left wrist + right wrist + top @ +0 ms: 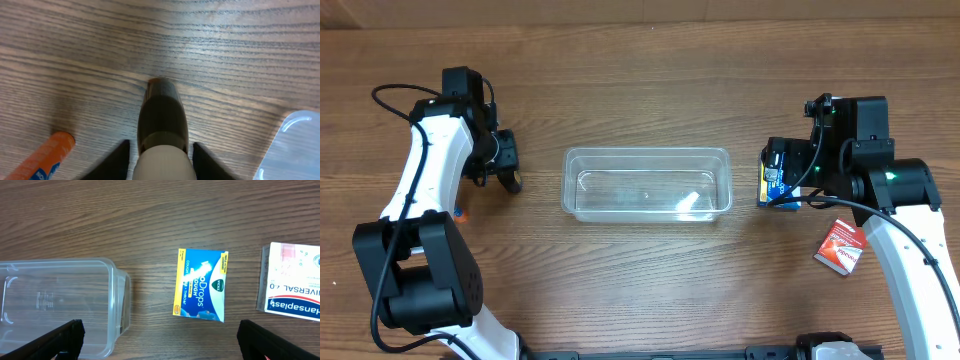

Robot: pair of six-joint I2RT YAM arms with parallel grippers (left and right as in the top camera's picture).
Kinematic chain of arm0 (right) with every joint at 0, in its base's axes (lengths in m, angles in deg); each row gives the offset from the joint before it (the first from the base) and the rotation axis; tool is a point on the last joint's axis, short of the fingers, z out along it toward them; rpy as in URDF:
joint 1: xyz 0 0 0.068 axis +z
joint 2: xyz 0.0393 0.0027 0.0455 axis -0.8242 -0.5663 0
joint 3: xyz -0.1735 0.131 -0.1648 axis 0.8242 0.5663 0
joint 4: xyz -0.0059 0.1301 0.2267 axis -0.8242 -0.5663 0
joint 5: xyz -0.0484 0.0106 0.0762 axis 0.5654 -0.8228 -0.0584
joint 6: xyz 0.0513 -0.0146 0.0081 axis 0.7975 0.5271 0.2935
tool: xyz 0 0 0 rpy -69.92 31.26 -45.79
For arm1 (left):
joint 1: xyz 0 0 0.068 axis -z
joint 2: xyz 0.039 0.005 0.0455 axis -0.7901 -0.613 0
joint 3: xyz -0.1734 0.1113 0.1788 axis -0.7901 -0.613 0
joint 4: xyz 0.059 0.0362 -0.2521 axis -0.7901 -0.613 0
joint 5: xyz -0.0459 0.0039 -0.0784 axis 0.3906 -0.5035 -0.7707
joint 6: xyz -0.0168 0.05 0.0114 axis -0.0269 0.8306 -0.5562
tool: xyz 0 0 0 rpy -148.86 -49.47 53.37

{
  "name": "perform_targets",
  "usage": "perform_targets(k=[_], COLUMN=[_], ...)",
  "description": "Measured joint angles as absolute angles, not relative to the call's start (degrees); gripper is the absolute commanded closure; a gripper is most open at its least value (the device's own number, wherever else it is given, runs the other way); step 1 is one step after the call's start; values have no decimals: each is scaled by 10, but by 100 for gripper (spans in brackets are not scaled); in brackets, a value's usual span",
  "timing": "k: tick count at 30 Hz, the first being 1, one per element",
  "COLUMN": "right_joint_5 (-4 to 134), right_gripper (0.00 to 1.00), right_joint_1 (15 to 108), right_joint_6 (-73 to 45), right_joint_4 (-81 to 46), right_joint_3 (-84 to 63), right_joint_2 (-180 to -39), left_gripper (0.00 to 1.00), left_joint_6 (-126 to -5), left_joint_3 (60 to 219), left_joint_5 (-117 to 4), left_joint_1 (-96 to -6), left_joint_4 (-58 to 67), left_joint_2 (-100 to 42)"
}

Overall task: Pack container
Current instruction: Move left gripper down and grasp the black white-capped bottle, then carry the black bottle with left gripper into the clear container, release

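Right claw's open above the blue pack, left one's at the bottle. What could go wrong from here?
The right claw is wide open, and one finger seems to hang over the container; descending could hit its rim and shove it. The blue pack lies flat on the table, so a pinch may slip. The brown bottle at the left claw stands upright and could tip over if nudged.

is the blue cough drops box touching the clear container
Apart. The right wrist view shows a plain gap between the cough drops box and the container, whose end wall stops well short of the box.
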State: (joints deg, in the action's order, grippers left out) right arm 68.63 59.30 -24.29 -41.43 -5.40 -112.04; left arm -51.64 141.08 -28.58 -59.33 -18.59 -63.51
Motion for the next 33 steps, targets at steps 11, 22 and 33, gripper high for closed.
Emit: perform_targets(k=[11, 22, 33], right_joint_5=[686, 686, 686], right_gripper=[0, 0, 0], right_joint_1=[593, 593, 593], right_joint_6=[-243, -243, -244], right_joint_4=[-414, -414, -414], right_joint_3=[-54, -54, -54], right_joint_2=[-1120, -1120, -1120], left_gripper=[96, 96, 96], left_joint_6=[-518, -530, -565], left_joint_3=[1412, 1562, 1669], left_joint_5=[-286, -286, -288], left_joint_1=[-593, -550, -376], left_joint_4=[-186, -346, -414], left_joint_2=[-635, -637, -559])
